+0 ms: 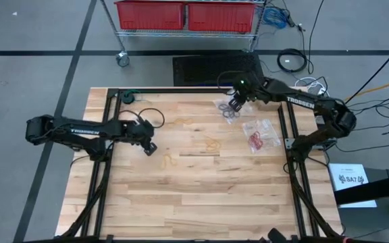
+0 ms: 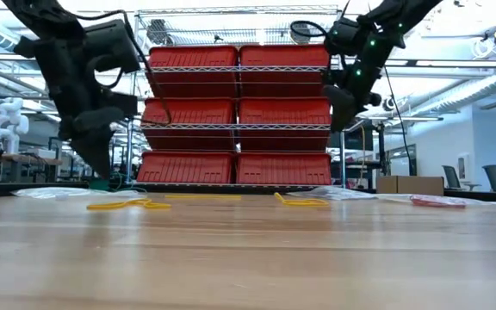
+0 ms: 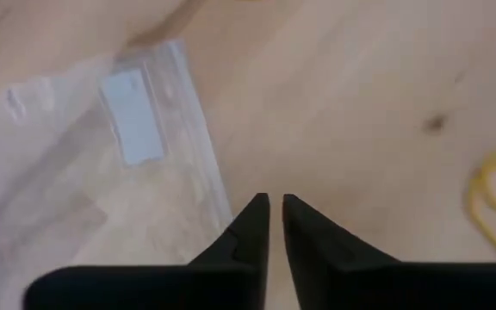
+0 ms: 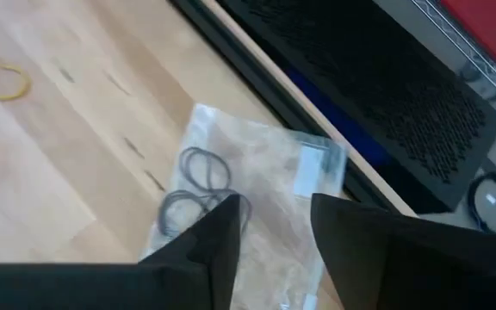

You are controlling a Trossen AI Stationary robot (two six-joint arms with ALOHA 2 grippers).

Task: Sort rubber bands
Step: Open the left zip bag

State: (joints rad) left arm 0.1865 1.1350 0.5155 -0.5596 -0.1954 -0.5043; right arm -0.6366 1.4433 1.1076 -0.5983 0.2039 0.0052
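Note:
Rubber bands lie loose on the wooden table. Yellowish ones (image 1: 213, 143) (image 1: 169, 160) sit near the middle. Black ones (image 4: 195, 185) rest on a clear bag (image 4: 265, 172) at the far right, and red ones (image 1: 254, 140) lie on another clear bag (image 1: 265, 128). My right gripper (image 4: 274, 226) hangs open above the bag with the black bands, well clear of the table (image 2: 338, 112). My left gripper (image 3: 275, 215) hovers just above bare wood left of centre. Its fingertips are almost together with nothing seen between them. A clear bag (image 3: 102, 155) lies on one side of it and a yellowish band (image 3: 487, 207) on the other.
A black frame rail (image 1: 181, 90) runs along the table's far edge, with side rails at left and right. A dark mat (image 4: 377, 77) and a wire rack with red bins (image 2: 235, 112) stand beyond the far edge. The near half of the table (image 1: 201, 202) is bare wood.

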